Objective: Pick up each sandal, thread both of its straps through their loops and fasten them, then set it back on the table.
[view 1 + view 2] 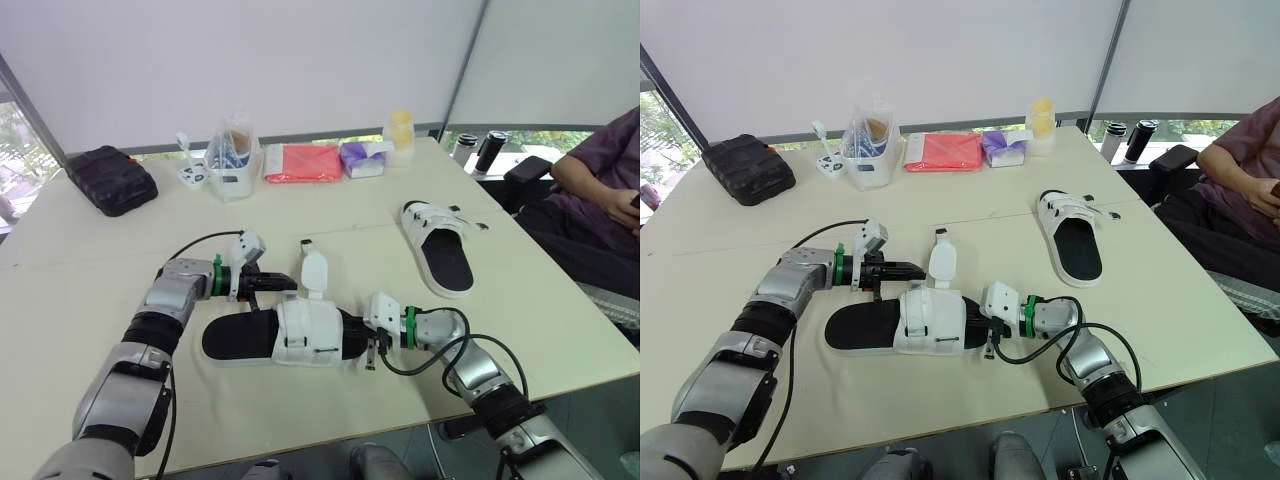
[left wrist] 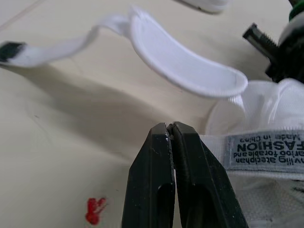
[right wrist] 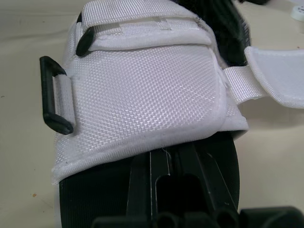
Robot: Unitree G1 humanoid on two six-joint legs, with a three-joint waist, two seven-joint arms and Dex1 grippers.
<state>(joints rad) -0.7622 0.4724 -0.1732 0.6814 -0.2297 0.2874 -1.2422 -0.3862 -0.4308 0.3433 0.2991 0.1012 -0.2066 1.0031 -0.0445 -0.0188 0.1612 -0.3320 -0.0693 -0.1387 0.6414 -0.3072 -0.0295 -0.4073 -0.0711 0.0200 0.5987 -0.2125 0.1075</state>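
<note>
While near sandal (image 1: 300,335) lies by the table's (image 1: 110,270) front edge, far sandal (image 1: 440,255) by its right, left gripper (image 1: 291,284) is closed; right gripper (image 3: 161,159) is closed too.

This looks like an office meeting room: a large pale table (image 1: 330,220) below roller blinds (image 1: 250,60), a person (image 1: 600,180) seated at the right, and 2 flasks (image 1: 490,152) and a black case (image 1: 110,180) at the far edge.

Bright, diffuse daylight, soft short shadows
</note>
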